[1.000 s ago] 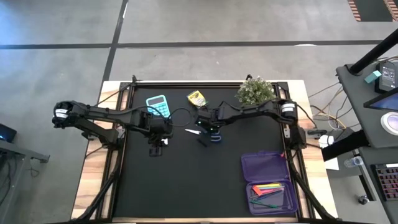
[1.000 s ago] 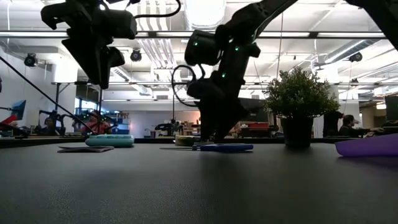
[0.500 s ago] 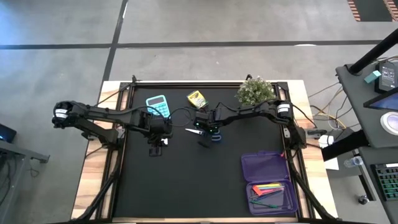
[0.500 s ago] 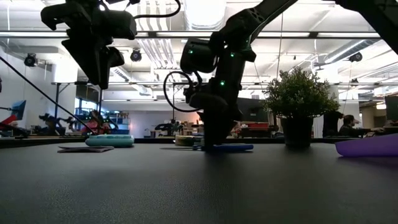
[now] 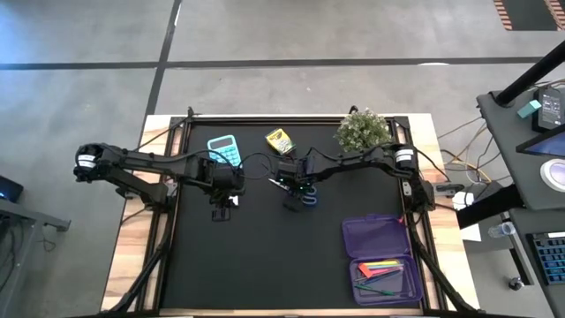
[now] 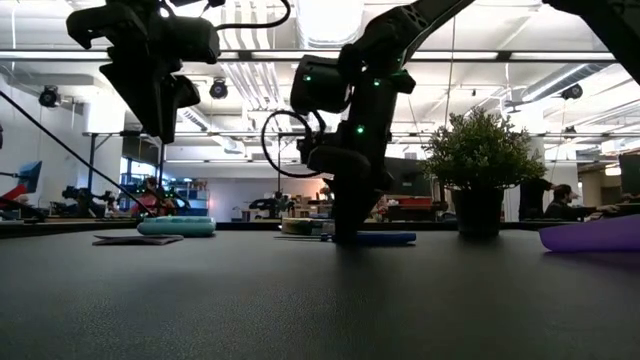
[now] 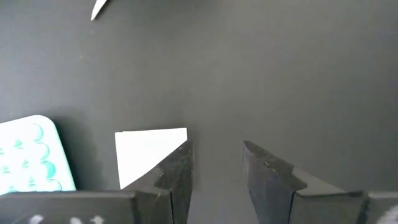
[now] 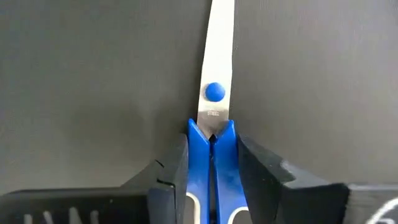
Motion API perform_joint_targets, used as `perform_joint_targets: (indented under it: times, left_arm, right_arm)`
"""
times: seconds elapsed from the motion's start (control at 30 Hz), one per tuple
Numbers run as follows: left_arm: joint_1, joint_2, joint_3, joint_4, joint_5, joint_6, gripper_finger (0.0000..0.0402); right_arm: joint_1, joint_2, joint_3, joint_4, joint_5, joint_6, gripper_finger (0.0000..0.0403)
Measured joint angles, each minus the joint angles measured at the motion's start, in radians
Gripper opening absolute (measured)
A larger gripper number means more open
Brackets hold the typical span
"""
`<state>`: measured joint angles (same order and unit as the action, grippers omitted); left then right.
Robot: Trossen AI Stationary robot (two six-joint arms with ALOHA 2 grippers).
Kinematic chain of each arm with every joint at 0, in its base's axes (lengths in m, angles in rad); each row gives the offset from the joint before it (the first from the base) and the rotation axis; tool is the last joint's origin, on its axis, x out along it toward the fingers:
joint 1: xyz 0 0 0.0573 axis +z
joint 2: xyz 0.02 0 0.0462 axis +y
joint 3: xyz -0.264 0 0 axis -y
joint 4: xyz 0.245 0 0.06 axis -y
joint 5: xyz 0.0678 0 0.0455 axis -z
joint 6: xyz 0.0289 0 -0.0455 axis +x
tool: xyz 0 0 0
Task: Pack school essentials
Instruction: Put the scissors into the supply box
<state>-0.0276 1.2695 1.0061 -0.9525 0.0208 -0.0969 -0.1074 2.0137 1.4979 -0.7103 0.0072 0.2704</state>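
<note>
The blue-handled scissors (image 8: 215, 93) lie flat on the black table near its middle (image 5: 305, 196). My right gripper (image 8: 211, 168) stands down on them and is shut on them; it also shows in the high view (image 5: 294, 188) and the low view (image 6: 345, 232). My left gripper (image 7: 216, 165) is open and empty, hovering above the table (image 5: 222, 205) beside the white note pad (image 7: 144, 152). The yellow crayon box (image 5: 279, 140) lies near the far edge. The pens (image 5: 381, 268) lie in the purple case. My right gripper pinches the scissors between its two fingers at the blue neck of the handles (image 8: 211, 146), just behind the pivot screw. The fingers come from above, pointing down, one on each side. The scissors lie flat on the table, blades (image 8: 219, 43) pointing away from the fingers.
A teal calculator (image 5: 223, 150) lies at the far left, also in the left wrist view (image 7: 25, 158). A green potted plant (image 5: 362, 129) stands at the far right. The open purple case (image 5: 381, 238) lies at the near right. Bare black table lies between.
My right gripper has come down onto the scissors until its fingertips stand at the table. The scissors have slid a little along the table, still lying flat.
</note>
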Motion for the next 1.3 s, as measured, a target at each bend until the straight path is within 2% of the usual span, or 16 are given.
perform_joint_targets:
  times: [0.3,0.5,0.63,0.77,0.87,0.97,1.1,1.3]
  left_arm:
    - [0.012,-0.023,0.0,0.0,-0.003,0.007,0.0118]
    - [0.016,-0.028,0.0,0.0,-0.005,0.009,0.0118]
    - [0.015,-0.029,0.0,0.0,-0.005,0.002,0.0118]
    - [0.015,-0.029,0.0,-0.001,-0.005,0.001,0.0118]
    - [0.015,-0.029,0.0,-0.001,-0.005,0.001,0.0118]
    - [0.015,-0.029,0.0,-0.001,-0.005,0.001,0.0118]
    - [0.015,-0.029,0.0,0.0,-0.006,0.0,0.0118]
    - [0.015,-0.029,0.0,0.0,-0.007,-0.001,0.0118]
  right_arm:
    - [0.016,-0.188,-0.002,-0.045,-0.108,0.121,0.0066]
    - [0.067,-0.261,-0.002,-0.041,-0.083,0.146,0.0041]
    - [0.071,-0.219,-0.005,-0.048,-0.031,0.164,0.0066]
    - [0.073,-0.163,-0.006,-0.127,-0.068,0.183,0.0118]
    - [0.072,-0.123,-0.005,-0.23,-0.061,0.183,0.0159]
    - [0.071,-0.092,-0.007,-0.252,-0.049,0.178,0.0189]
    - [0.072,-0.053,-0.006,-0.244,-0.046,0.156,0.0199]
    - [0.072,-0.008,-0.004,-0.228,-0.015,0.138,0.0183]
